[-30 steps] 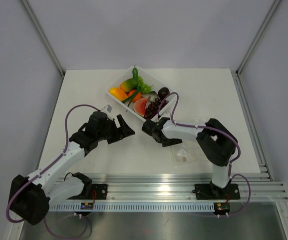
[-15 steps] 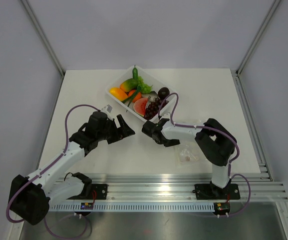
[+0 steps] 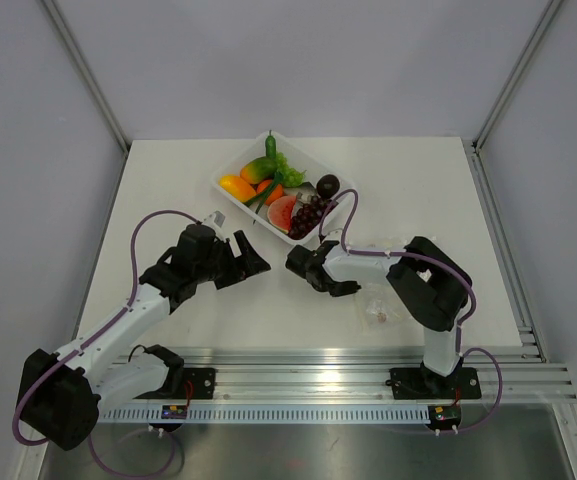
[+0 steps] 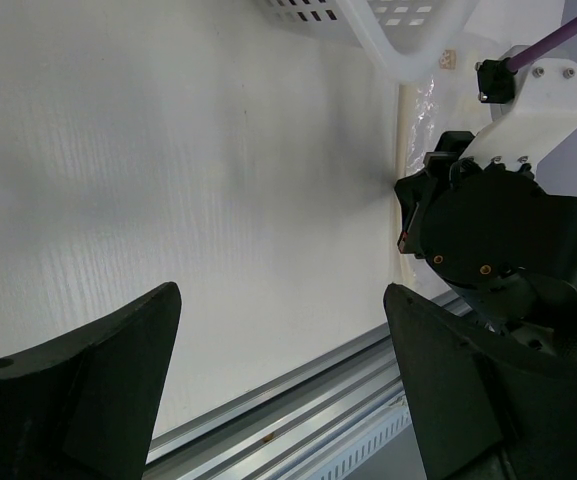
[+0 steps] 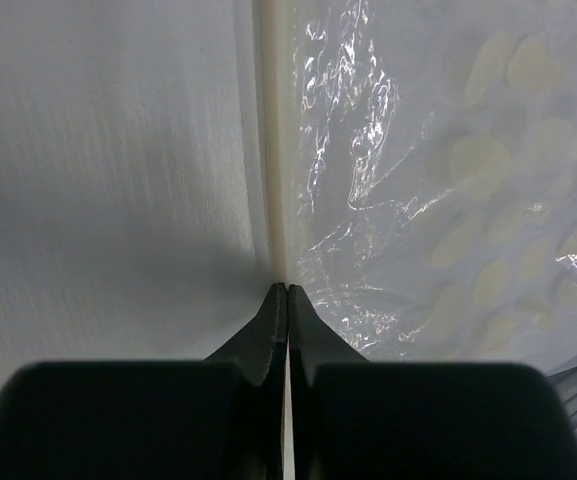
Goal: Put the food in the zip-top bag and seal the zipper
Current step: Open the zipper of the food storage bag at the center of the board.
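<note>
The zipper (image 5: 273, 150) of the zip-top bag (image 5: 418, 190) between closed jaws

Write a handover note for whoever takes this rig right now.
Left hand: open, empty, hovering over bare table near-left of the tray.
Right hand: shut, tips pinched on the zipper strip of the zip-top bag, which lies on the table under that arm.
Food: piled in the tray at the far side.
Done: bag edge gripped, nothing else visible.
Left: open the bag mouth, move each food piece in, press the zipper shut.
</note>
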Available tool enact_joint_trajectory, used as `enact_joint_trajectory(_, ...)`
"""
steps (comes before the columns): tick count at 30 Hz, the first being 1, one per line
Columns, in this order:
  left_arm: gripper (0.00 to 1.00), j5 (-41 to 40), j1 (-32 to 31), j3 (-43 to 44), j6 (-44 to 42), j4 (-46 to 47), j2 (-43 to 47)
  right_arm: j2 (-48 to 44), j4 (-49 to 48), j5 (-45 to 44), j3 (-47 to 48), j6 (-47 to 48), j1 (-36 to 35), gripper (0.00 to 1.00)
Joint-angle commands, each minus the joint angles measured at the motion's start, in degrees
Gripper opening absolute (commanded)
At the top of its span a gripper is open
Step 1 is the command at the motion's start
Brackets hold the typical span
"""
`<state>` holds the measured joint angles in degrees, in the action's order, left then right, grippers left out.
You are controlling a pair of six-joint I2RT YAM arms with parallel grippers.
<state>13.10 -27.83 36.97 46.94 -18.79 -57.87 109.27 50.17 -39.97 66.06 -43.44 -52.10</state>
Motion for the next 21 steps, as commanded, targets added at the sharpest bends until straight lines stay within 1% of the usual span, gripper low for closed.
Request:
enact_joint_trajectory(1,0.87,0.87,0.24,-0.32,-0.71,1.82,0.91,-1.95,-1.48,-2.31,-0.23,-1.21,-0.64,0.00)
enact_joint_trajectory(5,0.87,1.57,0.24,-0.06,-0.88,1.91,0.56,-8.80,-3.93,0.41,-1.46,2.47,-0.64,0.00)
enact_joint_trajectory(6,0.86,1.92,0.24,0.20,-0.88,1.91,0.47,-12.64,-4.55,2.33,-1.98,3.35,-0.64,0.00)
enact_joint_trajectory(8,0.85,2.89,0.06,0.73,-0.97,2.43,-0.31,-16.53,-6.05,3.84,-3.21,4.41,-0.64,0.00)
enact_joint_trajectory(9,0.84,4.02,-0.11,1.17,-0.80,2.87,-0.49,-19.94,-6.49,5.41,-3.48,4.94,-0.64,0.00)
enact_joint_trajectory(11,0.84,4.56,-1.52,1.61,-0.10,4.71,-1.46,-23.13,-8.33,7.35,-4.71,6.52,-0.64,0.00)
enact_joint_trajectory(12,0.84,4.91,-2.04,1.79,0.43,5.77,-1.98,-26.01,-9.29,9.79,-5.15,7.22,-0.64,0.00)
enact_joint_trajectory(13,0.83,5.52,-3.35,1.96,1.22,7.08,-2.51,-27.26,-10.78,10.86,-5.50,7.93,-0.64,0.00)
enact_joint_trajectory(15,0.82,7.19,-5.03,2.23,4.29,12.44,-5.49,-30.15,-11.76,13.32,-5.77,8.55,-0.64,0.00)
enact_joint_trajectory(16,0.82,7.46,-6.86,3.27,5.09,15.16,-6.72,-30.87,-12.20,14.03,-5.77,8.72,-0.64,0.00)
enact_joint_trajectory(17,0.82,7.46,-7.75,4.15,5.96,16.05,-9.43,-31.48,-12.03,14.47,-5.33,8.64,-0.64,0.00)
enact_joint_trajectory(21,0.82,6.85,-11.62,8.99,6.76,18.52,-15.33,-33.68,-11.85,16.58,-4.72,8.29,-0.64,0.00)
